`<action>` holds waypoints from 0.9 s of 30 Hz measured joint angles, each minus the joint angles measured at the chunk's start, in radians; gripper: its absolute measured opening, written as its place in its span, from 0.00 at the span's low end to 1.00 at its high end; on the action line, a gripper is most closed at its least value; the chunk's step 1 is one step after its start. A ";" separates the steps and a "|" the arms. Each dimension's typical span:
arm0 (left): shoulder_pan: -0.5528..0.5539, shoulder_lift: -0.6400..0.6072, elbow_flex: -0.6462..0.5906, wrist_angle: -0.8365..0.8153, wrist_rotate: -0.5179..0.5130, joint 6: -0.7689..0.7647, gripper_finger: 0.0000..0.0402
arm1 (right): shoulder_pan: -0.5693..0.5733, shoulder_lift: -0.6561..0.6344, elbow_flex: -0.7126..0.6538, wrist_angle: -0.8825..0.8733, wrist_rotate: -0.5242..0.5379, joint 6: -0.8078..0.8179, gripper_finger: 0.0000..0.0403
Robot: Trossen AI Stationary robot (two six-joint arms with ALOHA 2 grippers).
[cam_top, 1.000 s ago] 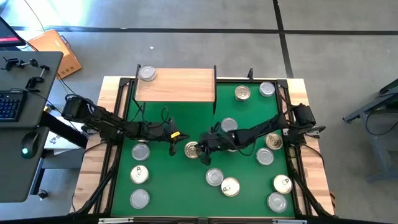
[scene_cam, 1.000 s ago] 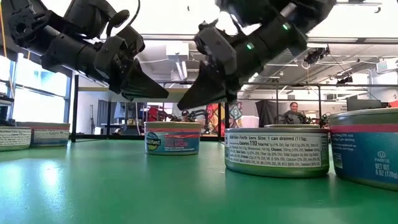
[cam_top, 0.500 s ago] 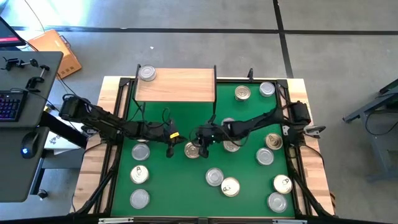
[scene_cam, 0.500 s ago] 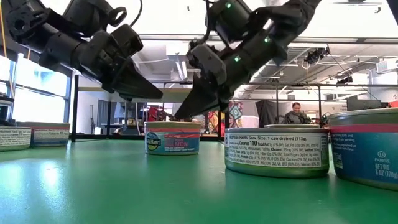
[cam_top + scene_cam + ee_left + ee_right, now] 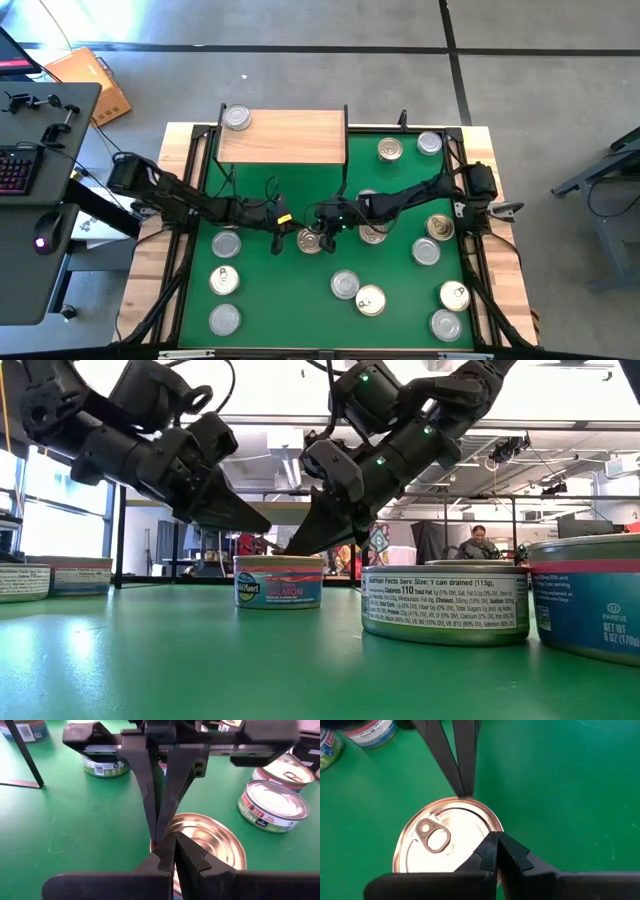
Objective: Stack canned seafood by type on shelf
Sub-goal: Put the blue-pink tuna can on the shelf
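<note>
i've one can [image 5: 236, 118] on the shelf [image 5: 283, 136], the rest at 6 o'clock, both end effectors [image 5: 283, 233] [image 5: 327, 226] pressed together.

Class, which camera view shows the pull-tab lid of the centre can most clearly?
The right wrist view: the gold pull-tab can is close, ring visible. Left wrist shows lid without its tab; low shows only its label; high shows it small.

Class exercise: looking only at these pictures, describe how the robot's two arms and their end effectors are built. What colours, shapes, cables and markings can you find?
Both arms are black, made of chunky jointed segments. Each end effector, left and right, has two slim, flat black fingers tapering to a point. Thin black cables loop off the left arm. A yellow tag shows near its wrist from above. Small green lights glow on the right arm.
</note>
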 joint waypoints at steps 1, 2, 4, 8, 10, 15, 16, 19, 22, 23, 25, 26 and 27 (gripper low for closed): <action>0.000 0.015 0.008 0.003 0.000 0.000 0.00 | 0.000 0.000 0.000 0.002 0.000 0.001 0.00; 0.000 0.030 0.017 0.003 0.000 0.001 0.00 | 0.002 0.000 0.000 0.005 0.000 0.000 0.00; 0.004 0.053 0.037 0.004 0.001 0.008 0.00 | 0.003 -0.006 0.000 0.008 0.001 0.001 0.00; 0.024 0.087 0.068 -0.006 0.026 0.017 0.00 | 0.012 -0.059 0.000 -0.037 0.058 0.039 0.00; 0.041 0.099 0.085 -0.035 0.034 0.017 0.00 | 0.026 -0.087 0.000 -0.092 0.110 0.058 0.00; 0.092 0.103 0.115 -0.159 0.060 0.012 0.00 | 0.089 -0.115 0.000 -0.170 0.135 0.091 0.00; 0.100 0.103 0.115 -0.170 0.066 0.005 0.00 | 0.106 -0.116 0.000 -0.171 0.121 0.083 0.00; 0.115 0.102 0.115 -0.193 0.079 0.000 0.00 | 0.161 -0.113 0.000 -0.173 0.092 0.047 0.00; 0.119 0.106 0.103 -0.236 0.083 0.007 0.00 | 0.199 -0.112 0.000 -0.174 0.129 0.011 0.00; 0.118 0.110 0.098 -0.254 0.085 0.018 0.00 | 0.208 -0.112 0.000 -0.174 0.157 0.000 0.00; 0.117 0.107 0.100 -0.253 0.085 0.032 0.00 | 0.224 -0.111 0.000 -0.172 0.219 -0.028 0.00; 0.118 0.105 0.102 -0.245 0.085 0.035 0.00 | 0.231 -0.111 0.000 -0.170 0.238 -0.055 0.01; 0.118 0.105 0.103 -0.242 0.085 0.035 0.00 | 0.237 -0.111 0.000 -0.167 0.245 -0.082 0.03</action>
